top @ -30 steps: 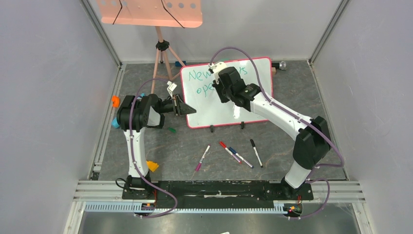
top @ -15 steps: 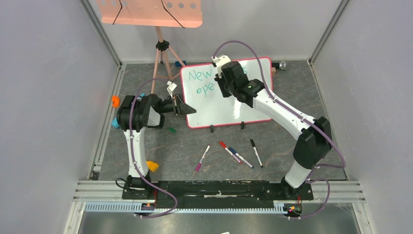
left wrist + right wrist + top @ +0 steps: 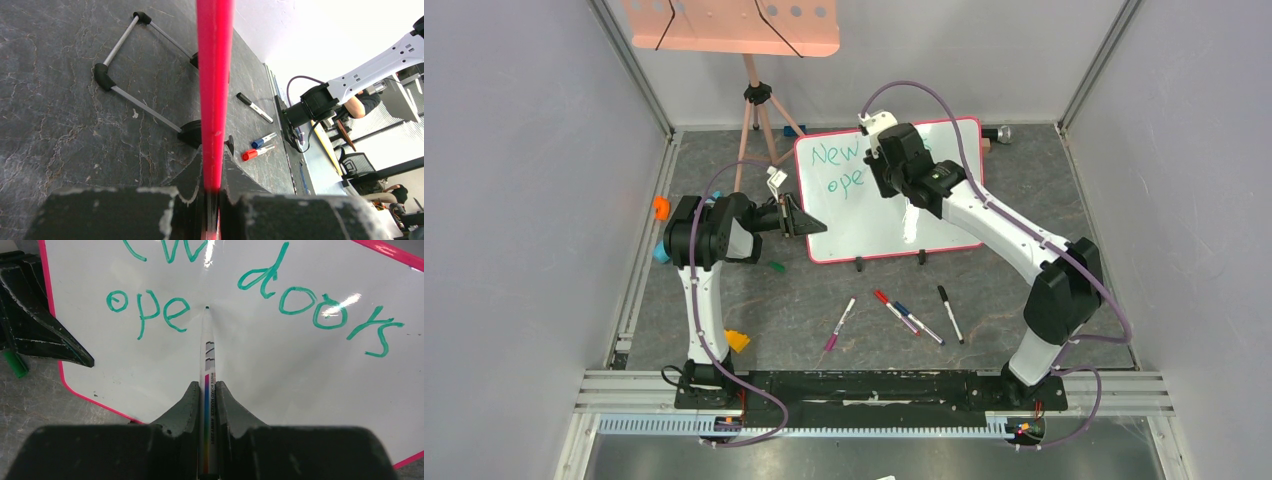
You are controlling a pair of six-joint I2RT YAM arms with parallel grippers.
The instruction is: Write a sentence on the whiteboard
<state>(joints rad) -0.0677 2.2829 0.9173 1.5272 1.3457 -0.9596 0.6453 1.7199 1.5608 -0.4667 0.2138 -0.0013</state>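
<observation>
Location: the whiteboard (image 3: 874, 225) stands at the far middle of the tabletop (image 3: 824, 290), resting on two small black feet (image 3: 858, 265) along its near edge.

Left hand (image 3: 802, 222): closed on the pink-red frame at the board's left edge. The left wrist view shows the frame (image 3: 214, 75) running straight between the two fingers (image 3: 125, 210), seated in the narrow gap of the left hand (image 3: 212, 172).

Right hand (image 3: 206, 390): clamped on a marker (image 3: 206, 347), whose barrel points away from the wrist. The tip meets the white surface (image 3: 280, 370) just to the right of the letters "ope". From above, the right arm reaches over the board's upper middle and its fingertips are hidden under the wrist.

Writing: the sentence (image 3: 260, 282) is in green, in two lines. The right wrist view shows "ew doors" above and "ope" below. The overhead view shows "New" and "ope" (image 3: 839, 168); the arm covers the remainder.

Other items: four loose markers lie on the tabletop in front of the board, capped pink (image 3: 839, 323), red (image 3: 886, 303), blue (image 3: 919, 323) and black (image 3: 950, 314). A green cap (image 3: 775, 266) lies near the board's lower left corner.
</observation>
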